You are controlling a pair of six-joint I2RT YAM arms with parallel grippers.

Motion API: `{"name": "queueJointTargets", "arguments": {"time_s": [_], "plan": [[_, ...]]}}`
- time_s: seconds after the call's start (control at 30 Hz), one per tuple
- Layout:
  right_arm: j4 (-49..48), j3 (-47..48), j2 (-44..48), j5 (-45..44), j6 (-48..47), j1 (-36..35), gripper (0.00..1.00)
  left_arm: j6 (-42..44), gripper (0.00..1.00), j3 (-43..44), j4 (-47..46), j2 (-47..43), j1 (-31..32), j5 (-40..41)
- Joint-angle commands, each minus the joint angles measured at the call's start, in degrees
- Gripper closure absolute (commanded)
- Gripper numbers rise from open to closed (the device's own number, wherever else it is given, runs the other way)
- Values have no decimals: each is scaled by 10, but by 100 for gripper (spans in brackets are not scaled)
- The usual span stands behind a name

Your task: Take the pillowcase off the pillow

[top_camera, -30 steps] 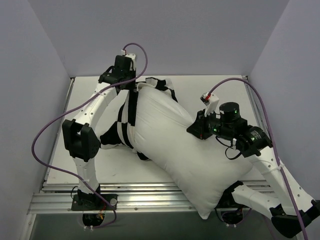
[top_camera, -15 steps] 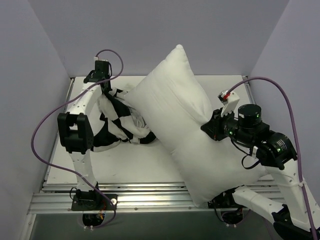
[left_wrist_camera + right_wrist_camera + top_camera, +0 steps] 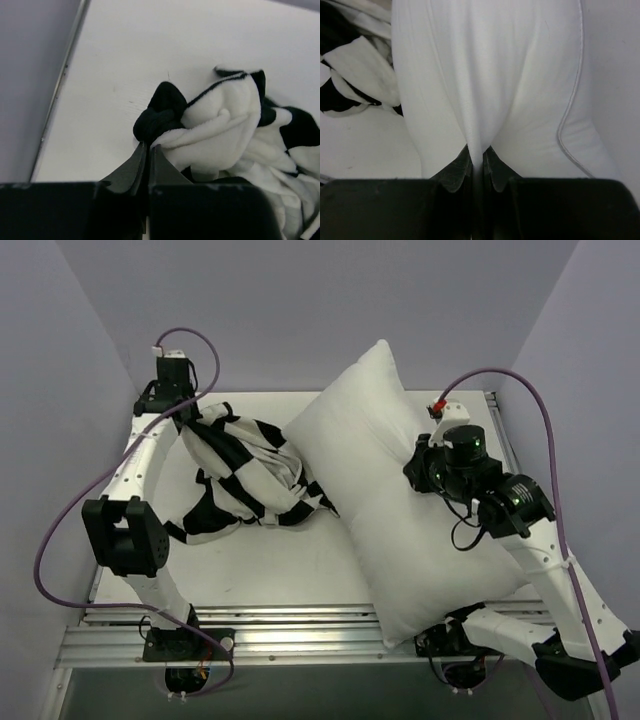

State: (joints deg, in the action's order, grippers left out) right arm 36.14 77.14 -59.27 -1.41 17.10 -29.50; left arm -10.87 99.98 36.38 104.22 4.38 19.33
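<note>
here, top external view: the pillowcase (image 3: 245, 475) lies wholly off the pillow (image 3: 400, 510), bunched on the white table (image 3: 280, 565) toward 9 o'clock, its tip just beside the pillow's flank. the pillow leans from 12 toward 5 o'clock, overhanging the table's near edge. the stripping itself appears done; only release and settling seem left. plain lilac-grey walls (image 3: 300, 310) close the table on three sides. left wrist view: the left gripper (image 3: 147, 150) is pressed together on a black-and-white fold of the pillowcase, with bare table beyond at 12 o'clock. right wrist view: the right gripper (image 3: 477, 155) pinches a raised ridge of pillow fabric; checkered cloth shows at 10 o'clock.
</note>
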Motion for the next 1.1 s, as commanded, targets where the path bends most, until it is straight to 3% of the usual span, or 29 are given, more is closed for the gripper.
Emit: {"name": "queueJointTargets", "arguments": {"time_s": [0.0, 0.13, 0.3, 0.53, 0.67, 0.77, 0.83, 0.87, 0.9, 0.97, 1.0, 1.07], "plan": [[-140, 41, -19, -44, 29, 21, 100, -13, 98, 64, 19, -59, -35, 16], [-183, 56, -66, 8, 62, 93, 100, 1, 98, 124, 39, -61, -40, 23], [-236, 50, -122, -30, 90, 108, 100, -1, 98, 149, 57, -51, -40, 10], [-319, -23, -200, -60, 113, 125, 100, -54, 95, -13, 25, -83, -40, -111], [-360, -52, -257, -36, 112, 128, 100, -87, 89, -160, -8, -117, -22, -177], [-364, -38, -287, -25, 101, 128, 100, -95, 77, -222, -29, -161, -4, -193], [-347, -31, -282, -23, 88, 128, 88, -94, 57, -260, -27, -203, 4, -207], [-340, -30, -269, -25, 85, 129, 78, -93, 49, -268, -24, -217, 5, -207], [-333, -28, -261, -28, 81, 129, 72, -90, 35, -269, -18, -243, 4, -207], [-312, -19, -243, -32, 72, 130, 54, -78, 22, -259, 11, -268, 5, -199], [-304, -16, -223, -33, 70, 129, 35, -73, 18, -252, 21, -292, 5, -199], [-276, -5, -201, -48, 61, 130, 22, -59, 7, -226, 48, -319, 4, -199]]}}
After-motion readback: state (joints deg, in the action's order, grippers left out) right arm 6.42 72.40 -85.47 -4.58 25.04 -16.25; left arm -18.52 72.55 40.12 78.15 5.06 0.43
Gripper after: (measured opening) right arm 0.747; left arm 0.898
